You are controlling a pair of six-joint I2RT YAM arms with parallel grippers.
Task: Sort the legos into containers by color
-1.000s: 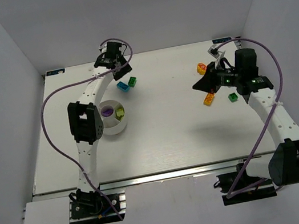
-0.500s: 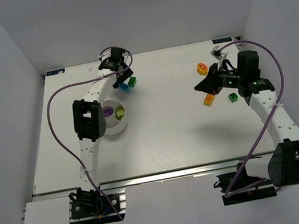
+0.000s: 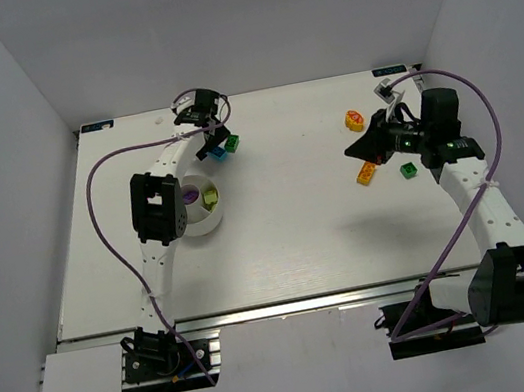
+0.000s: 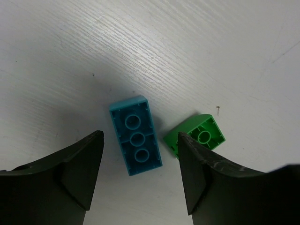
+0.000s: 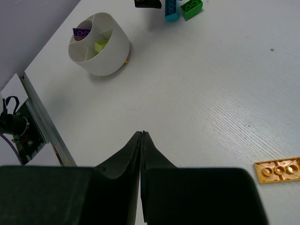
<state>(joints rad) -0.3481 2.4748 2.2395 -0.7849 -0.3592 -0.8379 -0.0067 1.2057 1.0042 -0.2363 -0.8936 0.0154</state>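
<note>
Both arms are made of slim white tubes joined by chunky black joint housings. The left arm carries a boxy black block halfway along it. The right arm has a larger black block low down, near its black base plate. A thin purple cable runs in a loose loop along each arm. Small green lights glow on the right arm's black wrist block. The left jaws are matte black wedges with pale, scuffed edges. The right jaws are smooth, black and taper to thin tips.
</note>
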